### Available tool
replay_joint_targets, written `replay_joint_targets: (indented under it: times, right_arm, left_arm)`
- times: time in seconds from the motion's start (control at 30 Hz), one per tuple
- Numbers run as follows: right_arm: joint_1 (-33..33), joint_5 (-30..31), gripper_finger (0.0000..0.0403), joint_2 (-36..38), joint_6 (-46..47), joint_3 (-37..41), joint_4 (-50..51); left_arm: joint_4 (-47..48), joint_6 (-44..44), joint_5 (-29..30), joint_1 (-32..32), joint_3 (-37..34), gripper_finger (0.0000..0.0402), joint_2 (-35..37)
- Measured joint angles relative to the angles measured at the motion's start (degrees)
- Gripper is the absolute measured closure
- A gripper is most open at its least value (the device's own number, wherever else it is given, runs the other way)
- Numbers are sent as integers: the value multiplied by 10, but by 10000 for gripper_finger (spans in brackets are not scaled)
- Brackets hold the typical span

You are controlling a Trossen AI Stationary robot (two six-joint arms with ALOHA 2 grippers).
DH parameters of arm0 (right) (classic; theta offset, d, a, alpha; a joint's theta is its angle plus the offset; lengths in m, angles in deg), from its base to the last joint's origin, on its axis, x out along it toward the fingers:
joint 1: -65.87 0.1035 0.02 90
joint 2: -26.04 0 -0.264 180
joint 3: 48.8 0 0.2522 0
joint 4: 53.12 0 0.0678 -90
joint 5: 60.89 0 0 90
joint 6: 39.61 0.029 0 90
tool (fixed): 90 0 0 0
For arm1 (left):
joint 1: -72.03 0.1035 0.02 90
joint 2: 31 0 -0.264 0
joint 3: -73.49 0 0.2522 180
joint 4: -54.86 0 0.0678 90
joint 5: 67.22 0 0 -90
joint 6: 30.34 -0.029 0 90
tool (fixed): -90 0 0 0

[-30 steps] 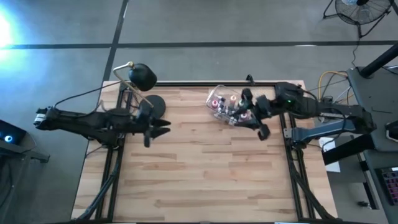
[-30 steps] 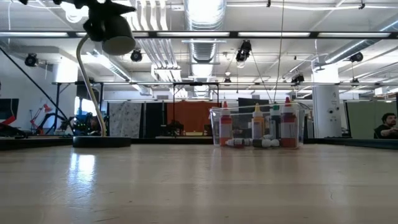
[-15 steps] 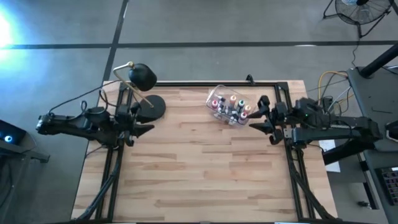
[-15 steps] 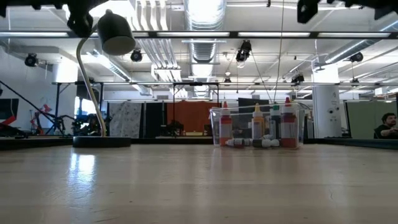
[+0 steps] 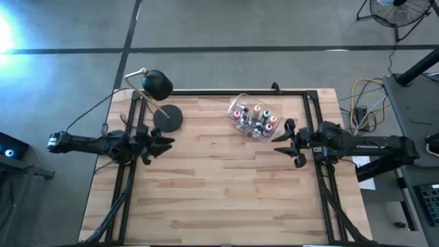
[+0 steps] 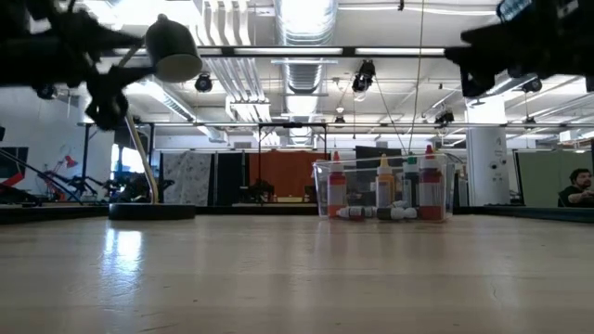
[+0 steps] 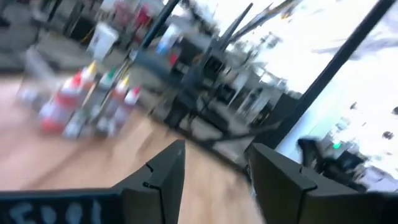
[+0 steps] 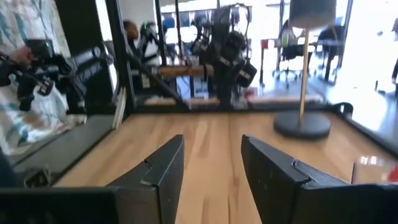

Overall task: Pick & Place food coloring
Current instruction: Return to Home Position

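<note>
Drawn back since a second ago, the right end effector [image 5: 288, 142] is seen at the right edge of the light wooden desk [image 5: 219, 199], fingers spread and empty. The left end effector [image 5: 159, 143], likewise spread, is held near the black round-headed desk lamp [image 5: 156, 84]. The tiny food coloring bottles [image 5: 254, 116] are gathered inside the clear rectangular plastic tub [image 5: 232, 110] near the desk's back edge.

A black desk lamp [image 5: 156, 84] stood at the wooden worktop's [image 5: 219, 199] far left corner, well apart from a clear plastic tub [image 6: 360, 190] near the far edge.
</note>
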Motion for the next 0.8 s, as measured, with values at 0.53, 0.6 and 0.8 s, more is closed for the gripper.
replay_joint_targets:
  times: [0.53,0.6,0.8]
  right_arm:
    - [10,15,248,62,-2,91,145]
    - [14,15,248,84,-2,90,140]
    - [38,15,248,186,-2,91,142]
  left_arm:
    - [127,7,-24,-1,-26,252,84]
    - [122,7,-21,0,-26,252,108]
    - [105,7,-21,1,-26,252,123]
